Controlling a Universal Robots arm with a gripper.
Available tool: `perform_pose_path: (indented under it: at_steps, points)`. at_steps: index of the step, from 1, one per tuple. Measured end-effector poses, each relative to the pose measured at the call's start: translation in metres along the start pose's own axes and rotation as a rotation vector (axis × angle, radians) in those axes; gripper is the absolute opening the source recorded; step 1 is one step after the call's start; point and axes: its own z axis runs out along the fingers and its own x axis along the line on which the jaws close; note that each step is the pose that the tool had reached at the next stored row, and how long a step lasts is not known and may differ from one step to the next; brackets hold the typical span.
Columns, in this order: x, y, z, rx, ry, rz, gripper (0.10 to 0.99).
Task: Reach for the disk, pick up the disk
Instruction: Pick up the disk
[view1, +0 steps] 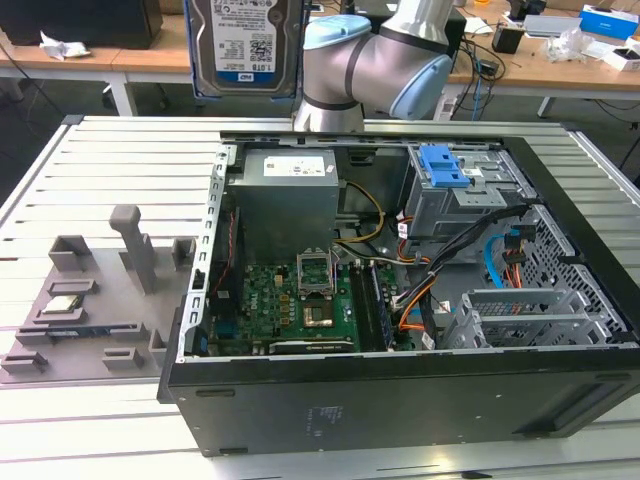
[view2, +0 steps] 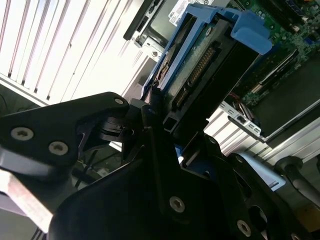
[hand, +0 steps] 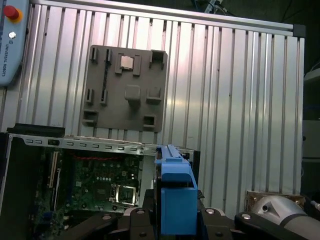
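We find gripper (view2: 172, 125) clamped on one end of disk (view1: 243, 45), lifted well clear of open PC case (view1: 350, 410). Disk upright beside arm (view1: 370, 70), label twd exterior view. Long axis runs straight out from jaws.

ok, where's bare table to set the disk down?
Bare ribbed table at the exterior view's left, behind the grey fixture plate and in front of it. The computer case is crowded with cables and boards. The gripper holds the disk.
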Motion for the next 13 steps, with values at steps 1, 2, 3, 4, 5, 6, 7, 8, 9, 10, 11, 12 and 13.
perform_pose_path:
  at_steps: [1, 2, 3, 4, 5, 6, 7, 8, 9, 10, 11, 12, 13]
  points:
    - [0.0003, -0.0033, -0.0002, 0.0, 0.0003, 0.0, 0.365]
    - [0.0006, -0.0069, -0.0004, 0.0, 0.0008, 0.0, 0.365]
    - [0.0008, -0.0096, -0.0006, 0.0, 0.001, 0.0, 0.365]
    - [0.001, -0.012, -0.0007, 0.0, 0.0014, 0.0, 0.365]
    - [0.0012, -0.015, -0.0009, 0.0, 0.0018, 0.0, 0.365]
    - [0.0014, -0.0167, -0.001, 0.0, 0.0021, 0.0, 0.365]
    - [0.0015, -0.0191, -0.0012, 0.0, 0.0024, 0.0, 0.365]
    - [0.0018, -0.0224, -0.0014, 0.0, 0.0029, 0.0, 0.365]
    - [0.002, -0.0253, -0.0016, 0.0, 0.0033, 0.0, 0.365]
    - [0.0022, -0.0284, -0.0017, 0.0, 0.0038, 0.0, 0.365]
    - [0.0024, -0.0306, -0.0019, 0.0, 0.0041, 0.0, 0.365]
    - [0.0026, -0.0334, -0.0021, 0.0, 0.0045, 0.0, 0.365]
    - [0.0027, -0.0349, -0.0022, 0.0, 0.0048, 0.0, 0.365]
